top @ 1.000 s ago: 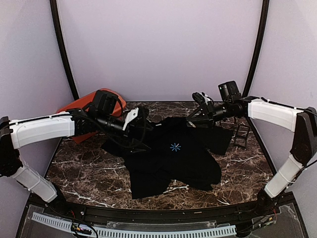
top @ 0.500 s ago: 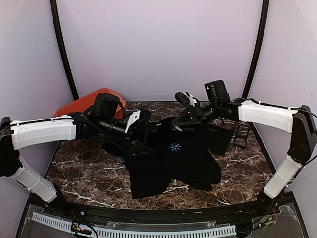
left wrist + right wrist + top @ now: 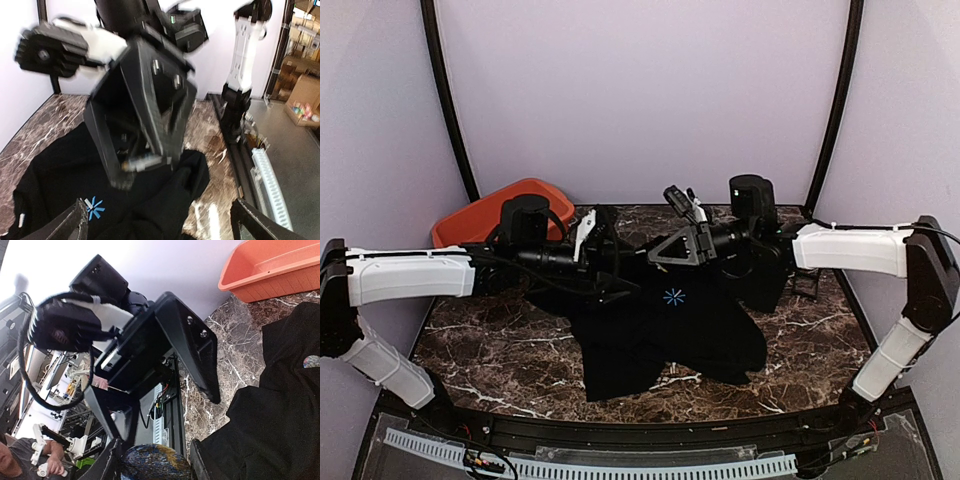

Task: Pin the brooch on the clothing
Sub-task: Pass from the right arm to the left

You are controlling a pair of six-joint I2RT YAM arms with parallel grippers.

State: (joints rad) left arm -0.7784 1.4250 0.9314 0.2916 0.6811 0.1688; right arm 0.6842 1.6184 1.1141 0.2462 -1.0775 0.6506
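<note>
Brooch (image 3: pixel 155 462) pinched in my right fingers (image 3: pixel 112 465), facing the wide-spread left fingers (image 3: pixel 75 225) over the T-shirt (image 3: pixel 660 325).

From the right wrist view I see the brooch as a blurred round disc, dark with yellow flecks, clamped between the two right fingers at the bottom of the frame. Overhead, that arm reaches in from the right and carries it over the far part of the black T-shirt, just beyond the light-blue starburst print (image 3: pixel 673 296). I cannot tell whether it touches the cloth. My left arm comes in from the left, and its fingers stand fully apart with nothing between them, pointed at the right fingers close by. The T-shirt lies rumpled on the marble desk (image 3: pixel 500 340), print side up. An orange bin (image 3: pixel 490 210) sits at the far left corner behind my left arm.
</note>
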